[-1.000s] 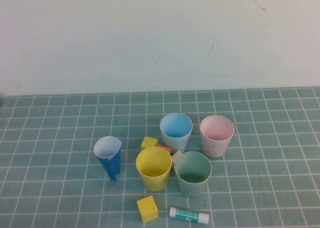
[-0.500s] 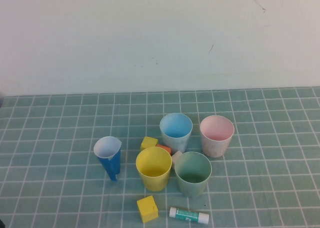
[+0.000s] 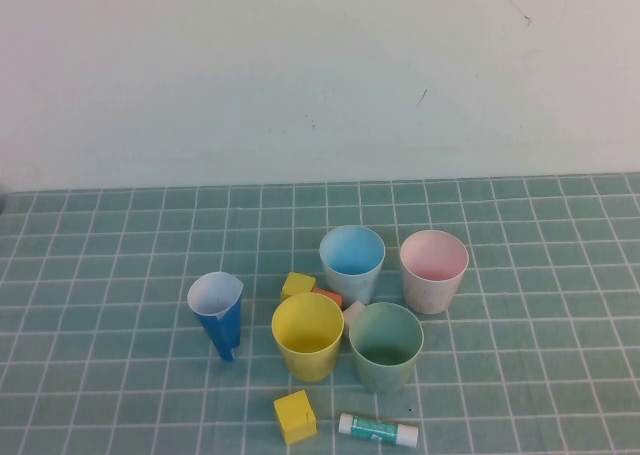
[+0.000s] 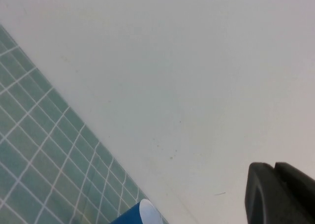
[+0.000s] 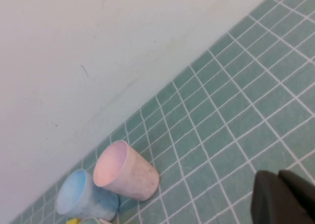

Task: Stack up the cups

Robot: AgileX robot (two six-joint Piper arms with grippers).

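Observation:
Four cups stand upright and apart near the middle of the green grid mat: a yellow cup [image 3: 307, 335], a light blue cup [image 3: 352, 263], a pink cup [image 3: 433, 270] and a pale green cup [image 3: 385, 346]. The pink cup [image 5: 125, 171] and the light blue cup [image 5: 84, 196] also show in the right wrist view. Neither arm shows in the high view. My left gripper [image 4: 274, 171] is shut and empty, facing the white wall. My right gripper [image 5: 278, 178] is shut and empty over the mat, well away from the pink cup.
A dark-blue paper cone [image 3: 218, 314] stands left of the yellow cup; its rim [image 4: 147, 213] shows in the left wrist view. Yellow blocks [image 3: 295, 416] [image 3: 297, 284], an orange block [image 3: 328, 296] and a glue stick [image 3: 378, 430] lie around the cups. A white wall [image 3: 320, 75] backs the mat.

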